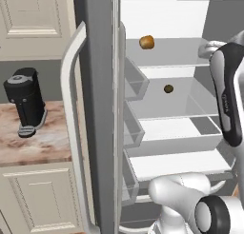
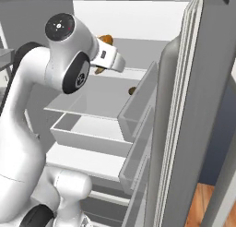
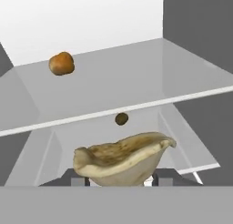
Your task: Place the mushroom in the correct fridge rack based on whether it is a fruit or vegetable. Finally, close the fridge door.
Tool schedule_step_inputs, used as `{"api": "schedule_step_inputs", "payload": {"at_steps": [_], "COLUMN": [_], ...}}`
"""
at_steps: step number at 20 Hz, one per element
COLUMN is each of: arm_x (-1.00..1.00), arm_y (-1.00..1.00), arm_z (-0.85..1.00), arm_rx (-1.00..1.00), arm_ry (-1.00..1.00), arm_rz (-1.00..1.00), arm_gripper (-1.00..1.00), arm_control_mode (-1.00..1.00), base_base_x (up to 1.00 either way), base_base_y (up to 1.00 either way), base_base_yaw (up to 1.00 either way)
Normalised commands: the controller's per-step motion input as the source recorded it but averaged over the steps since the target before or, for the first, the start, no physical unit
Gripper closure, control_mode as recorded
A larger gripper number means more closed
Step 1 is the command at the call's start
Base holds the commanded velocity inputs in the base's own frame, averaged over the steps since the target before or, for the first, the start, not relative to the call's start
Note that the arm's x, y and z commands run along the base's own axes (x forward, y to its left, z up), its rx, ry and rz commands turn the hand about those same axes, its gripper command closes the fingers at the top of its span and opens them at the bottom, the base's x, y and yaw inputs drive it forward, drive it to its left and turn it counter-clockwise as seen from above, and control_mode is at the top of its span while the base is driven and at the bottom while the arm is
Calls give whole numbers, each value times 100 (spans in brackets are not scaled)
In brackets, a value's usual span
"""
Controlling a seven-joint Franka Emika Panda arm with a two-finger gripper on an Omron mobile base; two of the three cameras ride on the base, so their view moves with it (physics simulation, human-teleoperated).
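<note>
I counted one mushroom (image 3: 123,160), low in the hand view, its long axis running left to right across the frame and its cap rim tipped up toward the right. The gripper (image 3: 120,178) was pinching it between both fingers. Above it, the front edge of the fridge rack (image 3: 136,82) crossed mid-frame, with open shelf to the right. One orange-brown item (image 3: 61,63) sat on the rack's upper left. One dark ball (image 3: 121,119) lay on the shelf below.
</note>
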Motion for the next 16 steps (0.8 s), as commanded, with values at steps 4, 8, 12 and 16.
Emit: {"api": "schedule_step_inputs", "payload": {"at_steps": [4,8,12,16], "arm_x": [72,97,88,93], "arm_y": [-21,-11,-20,-18], "arm_z": [-46,-19,8,0], "arm_rx": [-2,-1,0,0], "arm_ry": [0,0,0,0], "arm_rz": [1,0,0,0], "arm_gripper": [100,100,100,100], "arm_control_mode": [-100,-100,-100,-100], "base_base_x": [0,0,0,0], "base_base_y": [0,0,0,0], "base_base_yaw": [0,0,0,0]}}
